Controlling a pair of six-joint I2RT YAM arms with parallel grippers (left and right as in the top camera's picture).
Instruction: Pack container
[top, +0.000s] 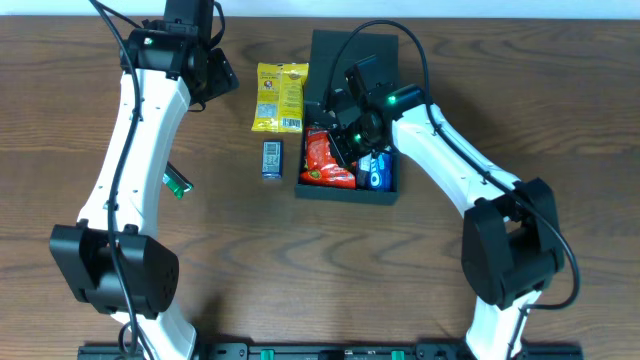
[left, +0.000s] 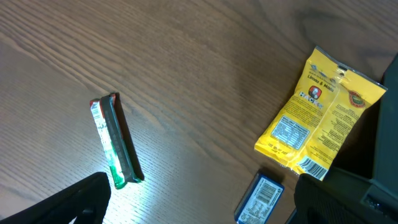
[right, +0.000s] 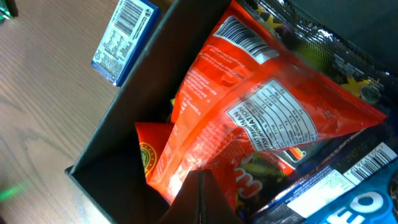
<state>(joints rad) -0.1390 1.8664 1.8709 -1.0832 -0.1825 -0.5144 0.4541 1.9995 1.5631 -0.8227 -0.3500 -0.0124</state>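
Observation:
The dark container (top: 347, 195) stands at table centre, its flap lid (top: 355, 48) open at the far side. Inside lie an orange-red packet (top: 322, 160) and a blue packet (top: 376, 170). My right gripper (top: 345, 138) is inside the box. In the right wrist view its fingers (right: 199, 183) are shut together, with the tip against the orange-red packet (right: 249, 106) near the container wall (right: 121, 127). My left gripper (top: 216, 76) is open and empty (left: 202, 208) above the table. A yellow packet (top: 279, 97) lies left of the box.
A small blue packet (top: 272, 158) lies below the yellow packet (left: 317, 115) and shows in both wrist views (left: 260, 198) (right: 122, 40). A green-ended bar (top: 178, 183) (left: 117, 140) lies further left. The container's dark edge (left: 387, 143) shows at the right of the left wrist view.

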